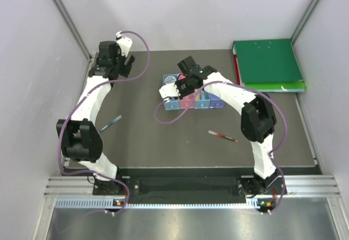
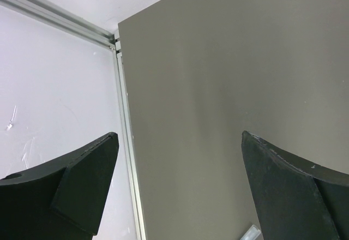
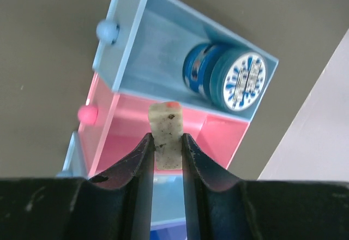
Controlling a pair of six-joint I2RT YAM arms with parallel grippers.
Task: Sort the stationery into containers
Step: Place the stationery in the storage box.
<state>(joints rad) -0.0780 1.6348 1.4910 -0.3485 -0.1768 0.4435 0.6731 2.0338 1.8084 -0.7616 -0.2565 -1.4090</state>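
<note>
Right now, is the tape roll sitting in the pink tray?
No, the tape roll lies inside the blue tray, the one next to the pink tray.

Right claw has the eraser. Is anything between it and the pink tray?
Nothing visible does. The eraser, pinched in the right claw, hangs over the open pink tray. The tape roll sits in the neighbouring blue tray, clear of the drop.
</note>
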